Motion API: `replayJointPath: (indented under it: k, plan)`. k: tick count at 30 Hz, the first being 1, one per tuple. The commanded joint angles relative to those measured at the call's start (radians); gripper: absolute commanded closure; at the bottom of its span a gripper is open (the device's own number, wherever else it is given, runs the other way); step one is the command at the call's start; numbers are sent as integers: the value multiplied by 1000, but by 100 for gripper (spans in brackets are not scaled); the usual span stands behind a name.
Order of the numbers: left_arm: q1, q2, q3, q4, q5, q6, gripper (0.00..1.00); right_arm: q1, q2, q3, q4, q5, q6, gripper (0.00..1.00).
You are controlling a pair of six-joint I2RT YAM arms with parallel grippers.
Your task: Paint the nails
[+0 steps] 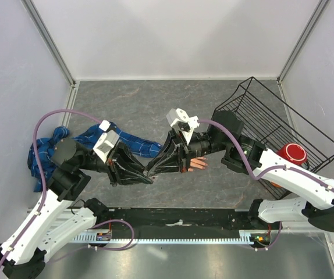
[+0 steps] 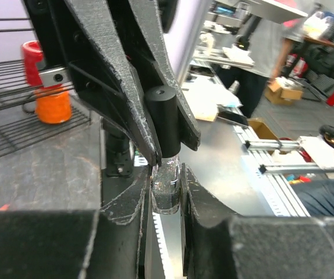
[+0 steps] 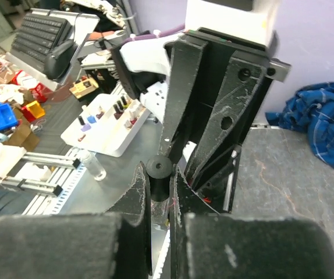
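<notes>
With the left end effector (image 2: 166, 200) clamped on the small clear glass bottle (image 2: 167, 183) and the right end effector (image 3: 159, 195) close by its black cylindrical cap (image 3: 158, 168), uncapping seems to be the step in hand, and the next move calls for a twist, while the nails of the pale peach mannequin hand (image 1: 199, 164) lie close by on the grey surface (image 1: 132, 110).

Readable text: none, in any view.
Glass bottle (image 2: 167, 189), between the left fingers (image 2: 129, 203): no legible print.
Black cap (image 3: 158, 170), by the right fingers (image 3: 135, 209): no legible marking.
Keyboard (image 3: 42, 38), far up and left of the right fingers: key legends too small to read.
Small bottles (image 3: 120, 109) in white tray (image 3: 97, 139), left of the right fingers: labels too small to read.
</notes>
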Motion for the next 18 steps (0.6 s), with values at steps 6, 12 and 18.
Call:
replayJointPath:
  k: [6,12,18]
  plan:
    - [-6,-35,100,-299,-451,311,98,-43,-10,119,-304,404,-10,35]
    - [-6,-56,78,-362,-596,360,98,-41,-24,179,-390,609,24,17]
    - [-6,-59,66,-379,-647,365,98,-5,15,226,-397,763,98,16]
